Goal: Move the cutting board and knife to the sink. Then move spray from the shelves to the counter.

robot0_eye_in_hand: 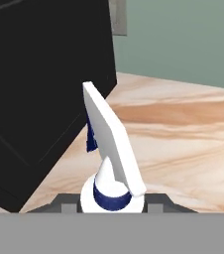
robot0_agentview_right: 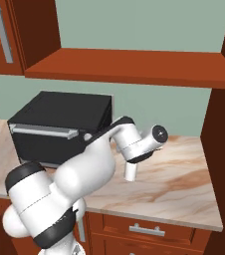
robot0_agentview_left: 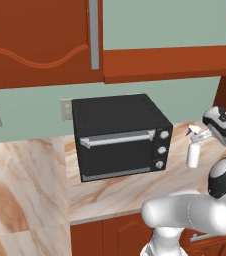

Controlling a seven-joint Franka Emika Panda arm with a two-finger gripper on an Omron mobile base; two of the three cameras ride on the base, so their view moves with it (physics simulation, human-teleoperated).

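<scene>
Left base view showed gripper (robot0_agentview_left: 201, 137) pinching spray (robot0_agentview_left: 193, 154) at bottle's neck, apparently just above counter (robot0_agentview_left: 120, 192), at 3 o'clock of oven (robot0_agentview_left: 121, 136). Shelves (robot0_agentview_left: 170, 62) bare. Final step underway; next move: lower upright, release.

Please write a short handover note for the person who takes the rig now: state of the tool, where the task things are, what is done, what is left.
Tool: shut on the spray, holding it near the top.
Spray: upright, off the shelves, low over the counter, right of the black oven. Whether its base touches the stone cannot be told.
Done: spray taken from the shelves.
Left: set it down, release, withdraw. Check the cutting board and knife at the sink.
</scene>
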